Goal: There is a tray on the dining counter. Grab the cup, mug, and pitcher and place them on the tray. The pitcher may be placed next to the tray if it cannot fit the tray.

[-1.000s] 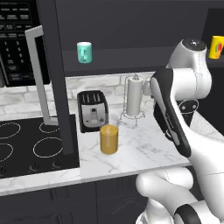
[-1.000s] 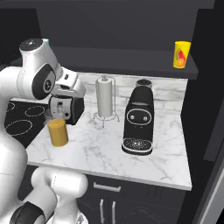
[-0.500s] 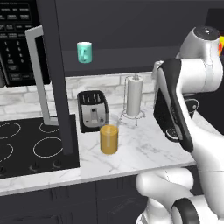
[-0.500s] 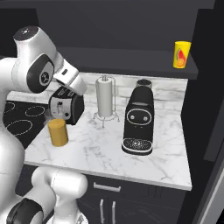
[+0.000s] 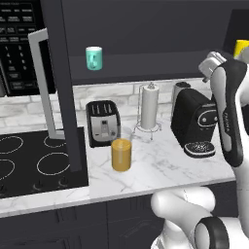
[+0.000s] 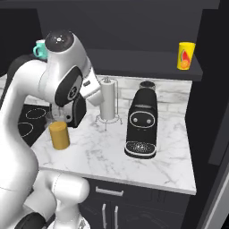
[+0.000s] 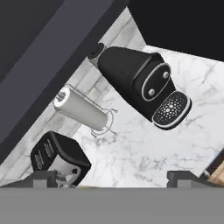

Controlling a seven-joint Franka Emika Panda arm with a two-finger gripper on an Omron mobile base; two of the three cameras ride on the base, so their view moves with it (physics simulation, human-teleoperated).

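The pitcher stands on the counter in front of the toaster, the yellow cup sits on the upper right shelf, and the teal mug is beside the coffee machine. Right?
Not quite. The mug sits on the shelf above the toaster, as the left base view shows. The pitcher and cup are as stated.

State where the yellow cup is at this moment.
The yellow cup stands on the dark shelf at the upper right of the right base view, above and to the right of the black coffee machine on the marble counter.
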